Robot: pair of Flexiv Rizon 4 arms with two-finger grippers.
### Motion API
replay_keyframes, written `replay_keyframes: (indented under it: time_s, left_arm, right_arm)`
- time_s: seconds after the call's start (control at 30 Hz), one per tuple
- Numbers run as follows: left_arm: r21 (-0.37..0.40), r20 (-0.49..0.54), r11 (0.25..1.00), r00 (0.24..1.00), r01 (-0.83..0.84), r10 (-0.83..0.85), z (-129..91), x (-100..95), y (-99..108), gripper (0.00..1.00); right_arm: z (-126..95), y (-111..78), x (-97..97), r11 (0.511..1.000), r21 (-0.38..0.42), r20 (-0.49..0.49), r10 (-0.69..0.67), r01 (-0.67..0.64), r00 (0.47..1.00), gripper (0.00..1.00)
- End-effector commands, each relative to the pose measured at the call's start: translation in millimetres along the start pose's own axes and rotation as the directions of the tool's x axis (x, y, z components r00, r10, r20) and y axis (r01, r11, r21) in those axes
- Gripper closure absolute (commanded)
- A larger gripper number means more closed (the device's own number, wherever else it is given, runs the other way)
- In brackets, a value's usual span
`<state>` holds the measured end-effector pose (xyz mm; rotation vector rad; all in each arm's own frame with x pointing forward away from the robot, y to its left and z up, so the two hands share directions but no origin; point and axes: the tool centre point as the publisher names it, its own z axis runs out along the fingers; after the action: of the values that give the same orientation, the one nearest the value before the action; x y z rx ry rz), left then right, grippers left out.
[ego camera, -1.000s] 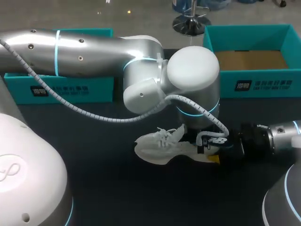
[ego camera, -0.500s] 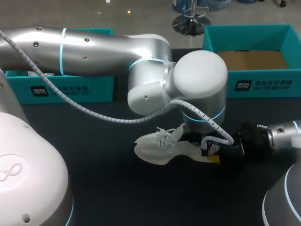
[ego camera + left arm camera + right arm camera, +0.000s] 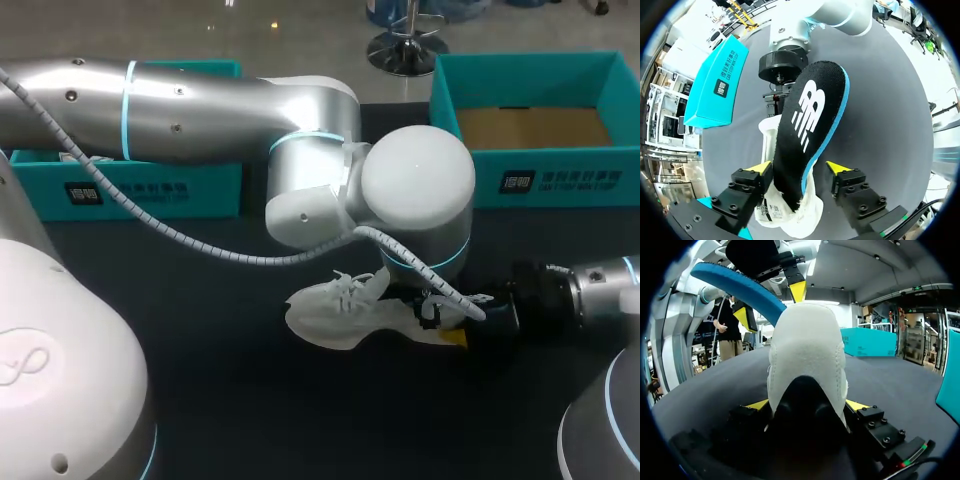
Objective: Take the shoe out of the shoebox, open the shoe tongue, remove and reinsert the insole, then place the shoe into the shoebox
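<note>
Straddling the insole (image 3: 807,120) unclenched, left end effector (image 3: 799,168) is hidden from overhead; right end effector (image 3: 807,404) grasps shoe (image 3: 807,350).

Left arm (image 3: 200,95) extends past the middle, wrist turned down, its pincer (image 3: 799,167) spread, insole (image 3: 807,125) between the fingers, one tip against it. Right arm (image 3: 590,290) lies low and level, its pincer (image 3: 807,405) clamped on the shoe (image 3: 807,350) heel, the left pincer above and ahead of it
</note>
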<state>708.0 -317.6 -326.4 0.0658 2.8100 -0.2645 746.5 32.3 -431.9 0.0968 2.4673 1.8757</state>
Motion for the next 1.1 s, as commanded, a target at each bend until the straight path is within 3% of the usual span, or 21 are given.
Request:
replay_keyframes:
  time_s: [0.03,0.07,0.1,0.43,0.63,0.87,0.97,1.1]
  left_arm:
    - [-0.018,0.016,1.0,1.0,0.003,-0.003,6.6,0.9,-10.4,0.58]
    - [-0.012,0.018,1.0,1.0,0.007,-0.007,6.9,0.2,-11.3,0.71]
    - [-0.009,0.02,1.0,1.0,0.006,-0.006,6.8,-0.5,-12.3,1.0]
    - [0.024,0.009,1.0,1.0,0.02,-0.021,-6.9,-4.2,-15.1,1.0]
    - [0.077,-0.064,0.995,0.996,0.063,-0.058,-25.2,-12.6,-15.3,1.0]
    - [0.223,-0.235,0.954,0.961,0.198,-0.145,-92.6,-38.3,-39.6,1.0]
    - [0.309,-0.354,0.912,0.923,0.27,-0.153,-133.3,-61.1,-51.5,1.0]
    - [0.364,-0.427,0.863,0.886,0.351,-0.18,-179.2,-94.5,-61.3,1.0]
  right_arm:
    - [3.1,-3.3,-1.0,1.0,0.003,0.001,0.0,0.0,1.0,1.0]
    - [3.1,-3.3,-1.0,1.0,0.003,0.001,0.0,0.0,1.0,1.0]
    - [3.1,-3.3,-1.0,1.0,0.003,0.001,0.0,0.0,1.0,1.0]
    - [3.1,-3.3,-1.0,1.0,0.003,0.001,0.0,0.0,1.0,1.0]
    - [3.1,-3.3,-1.0,1.0,0.003,0.001,0.0,0.0,1.0,1.0]
    - [3.1,-3.3,-1.0,1.0,0.003,0.001,0.0,0.0,1.0,1.0]
    - [3.1,-3.3,-1.0,1.0,0.003,0.001,0.0,0.0,1.0,1.0]
    - [3.1,-3.3,-1.0,1.0,0.003,0.001,0.0,0.0,1.0,1.0]
